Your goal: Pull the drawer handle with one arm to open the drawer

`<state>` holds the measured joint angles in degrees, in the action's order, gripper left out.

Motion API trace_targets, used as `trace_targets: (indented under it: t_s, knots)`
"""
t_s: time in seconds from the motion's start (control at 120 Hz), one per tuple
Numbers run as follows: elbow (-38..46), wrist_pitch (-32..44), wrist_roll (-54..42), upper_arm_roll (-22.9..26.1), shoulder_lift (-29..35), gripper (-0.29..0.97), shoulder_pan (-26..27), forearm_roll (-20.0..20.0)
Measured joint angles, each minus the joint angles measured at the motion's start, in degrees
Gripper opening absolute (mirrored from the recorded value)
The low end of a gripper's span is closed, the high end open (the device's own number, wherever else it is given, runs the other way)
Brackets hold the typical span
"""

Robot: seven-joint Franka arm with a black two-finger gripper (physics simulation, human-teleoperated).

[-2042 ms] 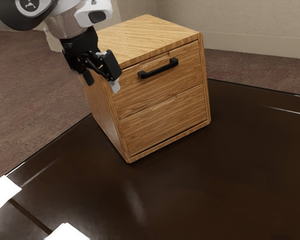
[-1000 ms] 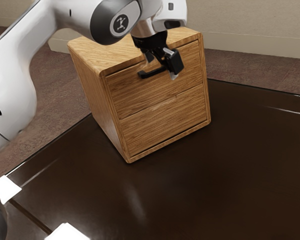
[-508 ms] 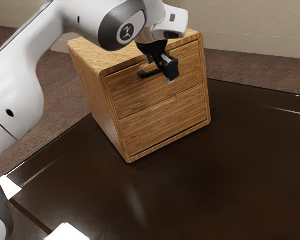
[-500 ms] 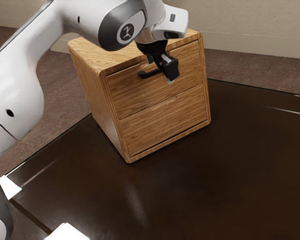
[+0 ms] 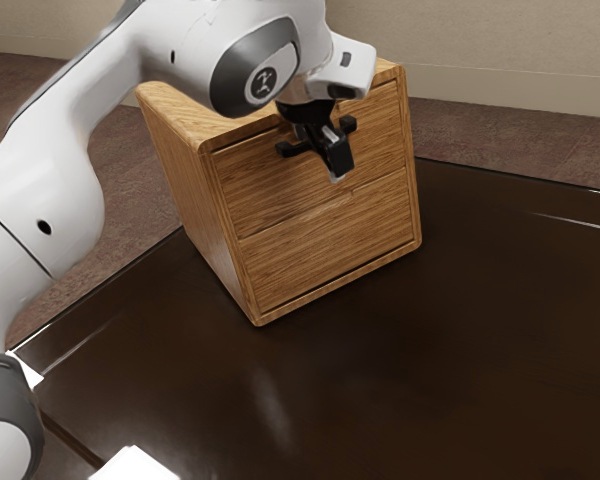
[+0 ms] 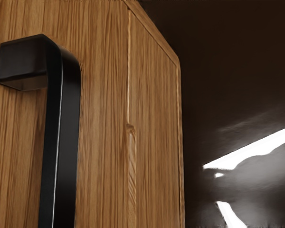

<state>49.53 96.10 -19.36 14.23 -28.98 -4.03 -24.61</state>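
A wooden two-drawer cabinet (image 5: 196,190) stands on a dark table (image 5: 430,370). Its upper drawer (image 5: 280,190) carries a black bar handle (image 5: 292,148) and sits flush with the cabinet front. My gripper (image 5: 332,142) is at the right part of that handle, open, with one finger (image 5: 338,160) below the bar and the other above it. In the wrist view the handle (image 6: 61,142) runs close by across the drawer's wood front (image 6: 109,118).
The lower drawer (image 5: 330,240) has no handle and is flush too. The white arm (image 5: 90,150) arches over the cabinet's top from the exterior view's left. Pale patches (image 5: 130,465) lie at the table's near left corner. Brown floor (image 5: 70,200) surrounds the table.
The arm swung from the cabinet's left corner across to the handle, then moved in until the gripper straddles the bar. The drawer has not moved.
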Motion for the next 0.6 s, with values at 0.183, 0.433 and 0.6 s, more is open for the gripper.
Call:
trace_targets:
  t_s: [0.183,0.433,0.6]
  knots:
    - [0.38,0.22,-0.68,-0.23,-0.06,0.67,1.07,-0.07]
    - [1.10,0.32,-1.18,-2.43,0.46,0.68,4.76,-0.12]
    - [1.56,0.34,-1.26,-4.59,0.48,0.68,8.19,-0.03]
